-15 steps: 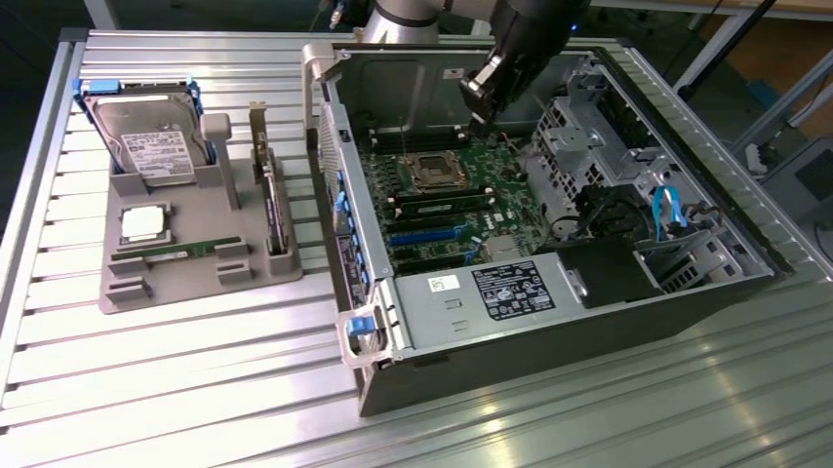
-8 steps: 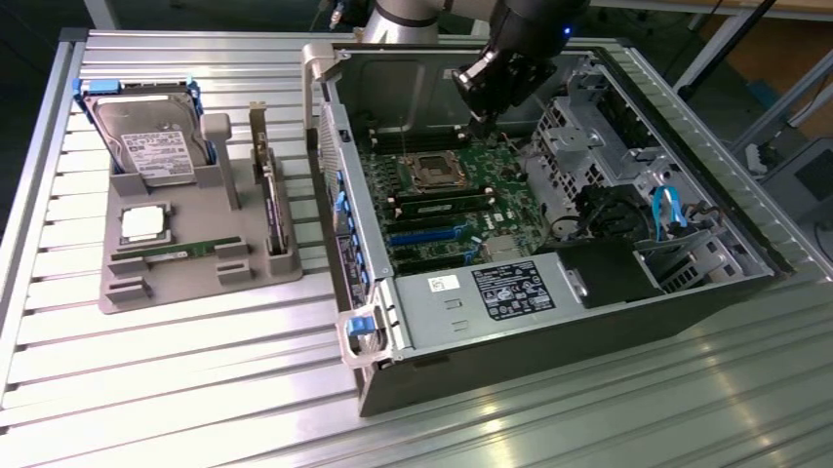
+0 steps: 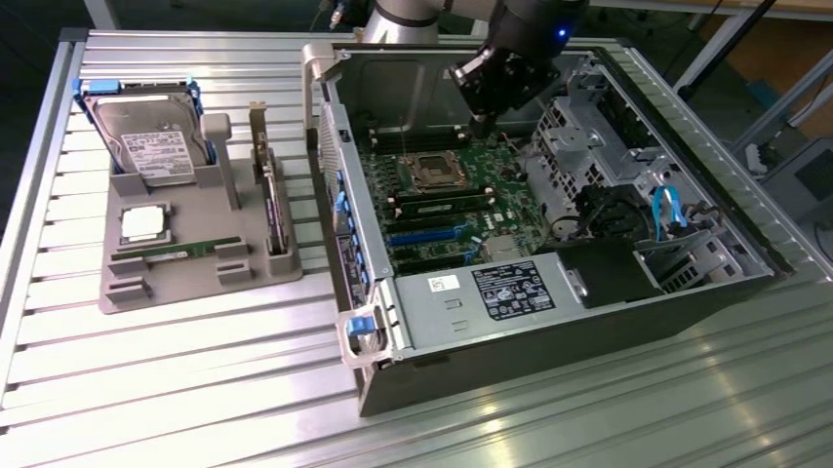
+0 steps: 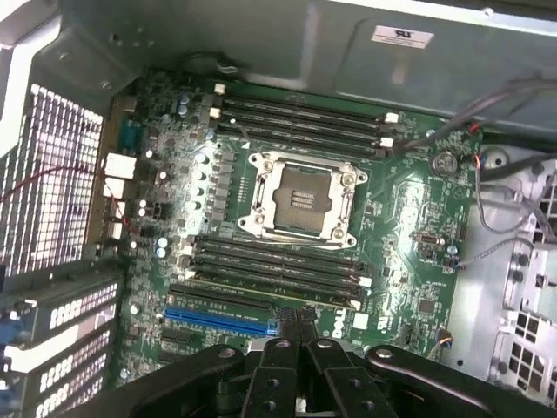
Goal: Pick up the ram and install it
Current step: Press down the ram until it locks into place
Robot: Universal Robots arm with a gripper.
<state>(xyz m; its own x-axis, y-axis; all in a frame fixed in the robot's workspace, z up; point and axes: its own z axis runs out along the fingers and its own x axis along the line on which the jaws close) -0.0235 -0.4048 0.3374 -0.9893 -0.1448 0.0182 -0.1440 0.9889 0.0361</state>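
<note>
Exterior view: we see the gripper (image 3: 483, 125) closed, holding nothing, over the motherboard (image 3: 450, 200) inside the case (image 3: 547, 322). The ram (image 3: 174, 252) lies in the grey tray (image 3: 195, 283) near the tabletop's left edge, below the processor (image 3: 143, 223).

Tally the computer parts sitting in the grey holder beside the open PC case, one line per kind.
Hard drive: 1
Processor chip: 1
RAM stick: 1
Expansion card: 1
Total: 4
</note>
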